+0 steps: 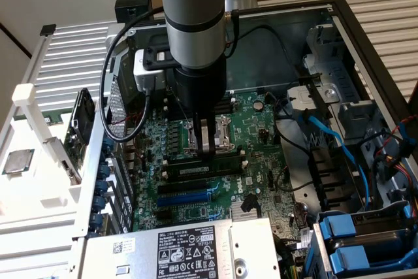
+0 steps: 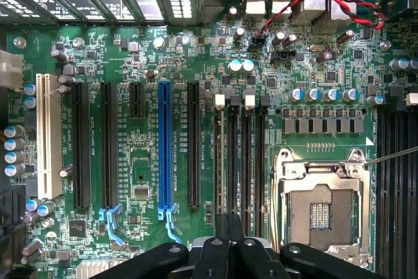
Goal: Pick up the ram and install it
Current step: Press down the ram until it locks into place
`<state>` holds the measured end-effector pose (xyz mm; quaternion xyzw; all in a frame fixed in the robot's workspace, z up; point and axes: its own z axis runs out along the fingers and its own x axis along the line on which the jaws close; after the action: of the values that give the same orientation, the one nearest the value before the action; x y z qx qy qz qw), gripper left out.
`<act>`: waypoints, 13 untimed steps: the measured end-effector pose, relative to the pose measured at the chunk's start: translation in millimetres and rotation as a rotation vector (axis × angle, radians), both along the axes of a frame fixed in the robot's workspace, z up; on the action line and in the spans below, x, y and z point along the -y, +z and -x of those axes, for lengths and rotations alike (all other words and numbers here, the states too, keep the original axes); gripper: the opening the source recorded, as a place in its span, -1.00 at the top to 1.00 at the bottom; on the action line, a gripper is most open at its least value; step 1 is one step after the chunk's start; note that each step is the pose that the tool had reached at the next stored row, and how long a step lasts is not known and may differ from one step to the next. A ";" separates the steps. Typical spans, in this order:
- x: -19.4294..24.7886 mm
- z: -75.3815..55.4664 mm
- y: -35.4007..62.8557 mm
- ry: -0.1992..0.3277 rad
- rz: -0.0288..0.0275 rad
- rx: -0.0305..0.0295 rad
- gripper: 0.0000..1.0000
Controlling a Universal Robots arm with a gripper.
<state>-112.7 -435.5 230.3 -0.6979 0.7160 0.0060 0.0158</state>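
I have my pincer closed with the fingers pressed together and holding nothing, its tips down on the ram – which lies in a slot of the motherboard (beside the CPU socket) – probably to push it home.

1. The ram: a long, thin dark stick, standing on edge in a memory slot on the green motherboard
2. It runs across the board, just beside the processor socket
3. Seen end-on from the wrist, it is a thin edge along one slot
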 end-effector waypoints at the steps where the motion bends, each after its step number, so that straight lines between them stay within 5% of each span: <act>1: 0.0 0.0 -0.2 0.000 0.0000 0.0000 0.79; 13: 0.0 0.0 -0.9 0.000 -0.0001 0.0001 0.79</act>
<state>-112.7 -435.5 229.3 -0.6979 0.7160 0.0060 0.0159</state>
